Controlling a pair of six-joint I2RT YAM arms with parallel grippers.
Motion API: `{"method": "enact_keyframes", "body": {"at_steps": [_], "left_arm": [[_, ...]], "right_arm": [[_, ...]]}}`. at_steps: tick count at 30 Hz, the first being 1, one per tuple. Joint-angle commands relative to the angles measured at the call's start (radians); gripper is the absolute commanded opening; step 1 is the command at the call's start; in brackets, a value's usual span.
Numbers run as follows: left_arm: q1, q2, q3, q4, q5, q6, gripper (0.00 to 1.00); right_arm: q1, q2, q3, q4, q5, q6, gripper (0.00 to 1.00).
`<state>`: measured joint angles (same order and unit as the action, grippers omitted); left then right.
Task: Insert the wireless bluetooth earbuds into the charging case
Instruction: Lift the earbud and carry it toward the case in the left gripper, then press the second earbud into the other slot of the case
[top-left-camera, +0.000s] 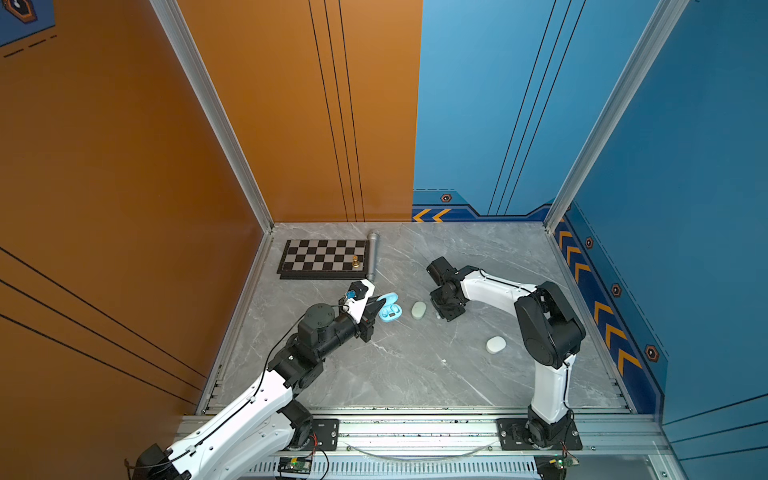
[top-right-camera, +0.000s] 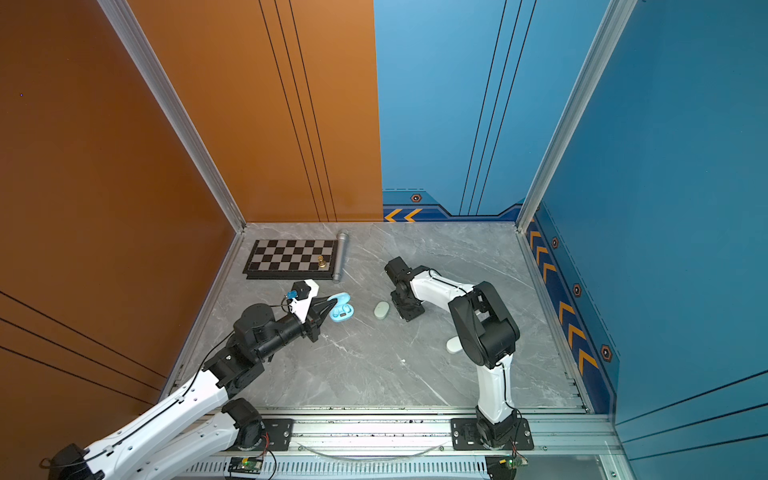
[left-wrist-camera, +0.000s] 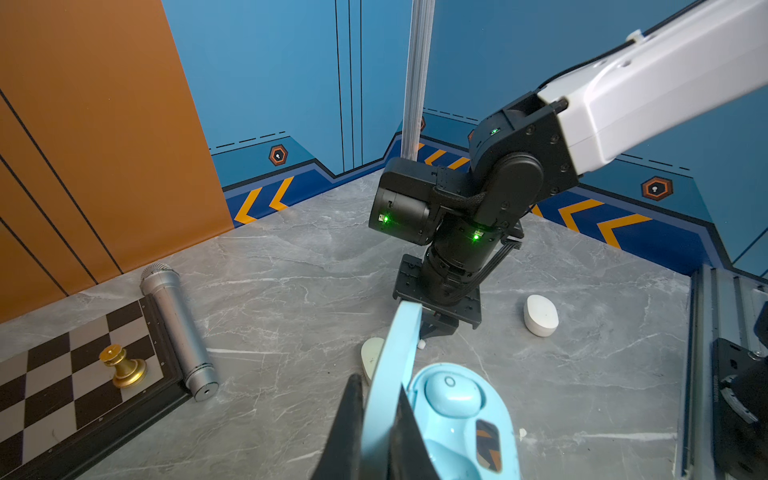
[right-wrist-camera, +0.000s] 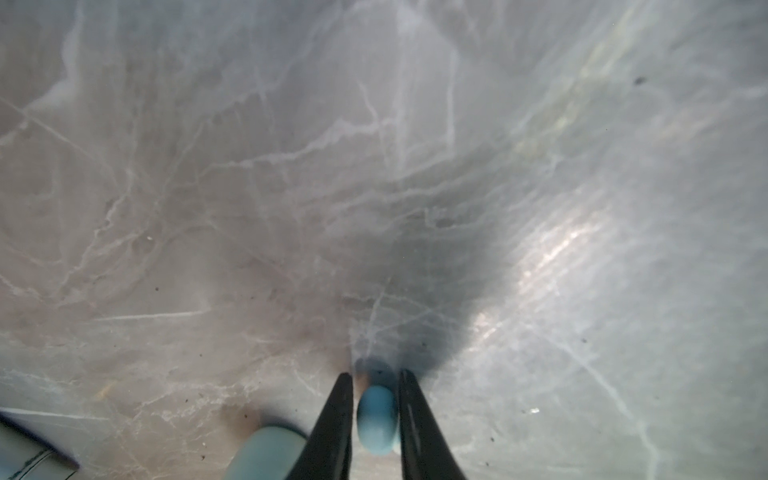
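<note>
The pale blue charging case (top-left-camera: 390, 311) (top-right-camera: 341, 312) is held open above the marble top. My left gripper (top-left-camera: 380, 305) (left-wrist-camera: 379, 384) is shut on its raised lid (left-wrist-camera: 399, 345). A pale blue earbud (left-wrist-camera: 453, 392) sits in the case's far pocket. My right gripper (top-left-camera: 446, 318) (right-wrist-camera: 375, 376) points down at the table just right of the shut mint case (top-left-camera: 419, 310) (right-wrist-camera: 266, 453). Its fingers press a pale blue earbud (right-wrist-camera: 376, 415) from both sides.
A shut white case (top-left-camera: 496, 344) (left-wrist-camera: 540, 316) lies near the right arm's elbow. At the back left are a chessboard (top-left-camera: 324, 257) with a gold piece (top-left-camera: 355, 261) and a silver microphone (top-left-camera: 372, 255). Walls close three sides; a metal rail (top-left-camera: 415, 432) runs along the front.
</note>
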<state>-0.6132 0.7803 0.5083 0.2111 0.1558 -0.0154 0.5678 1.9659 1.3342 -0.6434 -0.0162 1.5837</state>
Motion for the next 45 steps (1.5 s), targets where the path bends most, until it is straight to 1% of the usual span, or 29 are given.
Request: {"method": "enact_keyframes", "body": {"at_steps": [1,7,10,13,16,18,20,24,28,32,34,36,38,40,45], "left_arm": [[0.012,-0.012,-0.009,-0.012,-0.015,0.013,0.0],[0.013,0.009,0.001,-0.011,-0.003,-0.002,0.0],[0.012,0.026,0.007,0.0,-0.001,-0.016,0.0],[0.01,0.057,0.006,0.034,0.007,-0.042,0.0],[0.009,0.1,0.022,0.062,0.01,-0.061,0.0],[0.008,0.134,0.037,0.083,0.016,-0.067,0.0],[0.007,0.169,0.046,0.113,0.022,-0.072,0.0],[0.007,0.243,0.079,0.167,0.031,-0.085,0.0],[0.008,0.31,0.111,0.212,0.045,-0.102,0.0],[0.008,0.369,0.151,0.239,0.07,-0.115,0.0],[0.007,0.389,0.173,0.247,0.078,-0.122,0.0],[0.007,0.403,0.191,0.252,0.083,-0.128,0.0],[0.007,0.413,0.205,0.255,0.086,-0.129,0.0],[0.007,0.418,0.211,0.255,0.078,-0.132,0.0],[0.004,0.419,0.234,0.257,0.078,-0.149,0.0]], "right_arm": [[0.009,0.067,-0.018,-0.083,0.03,-0.036,0.17],[0.008,0.036,0.003,-0.094,0.056,-0.106,0.1],[0.006,0.003,0.018,-0.096,0.076,-0.182,0.09],[0.003,-0.05,0.042,-0.098,0.098,-0.327,0.08],[0.003,-0.129,0.058,-0.081,0.098,-0.527,0.08],[-0.006,-0.197,0.047,-0.048,0.041,-0.668,0.08],[-0.021,-0.272,0.009,0.019,-0.069,-0.783,0.09],[-0.073,-0.413,-0.058,0.111,-0.278,-0.905,0.12],[-0.137,-0.492,-0.073,0.158,-0.54,-0.932,0.12],[-0.152,-0.56,-0.068,0.182,-0.715,-0.968,0.12],[-0.15,-0.584,-0.076,0.219,-0.806,-0.962,0.12],[-0.145,-0.601,-0.089,0.276,-0.886,-0.93,0.12],[-0.131,-0.614,-0.099,0.321,-0.925,-0.908,0.12],[-0.114,-0.627,-0.11,0.354,-0.94,-0.891,0.12],[-0.062,-0.636,-0.12,0.386,-0.918,-0.892,0.13]]}}
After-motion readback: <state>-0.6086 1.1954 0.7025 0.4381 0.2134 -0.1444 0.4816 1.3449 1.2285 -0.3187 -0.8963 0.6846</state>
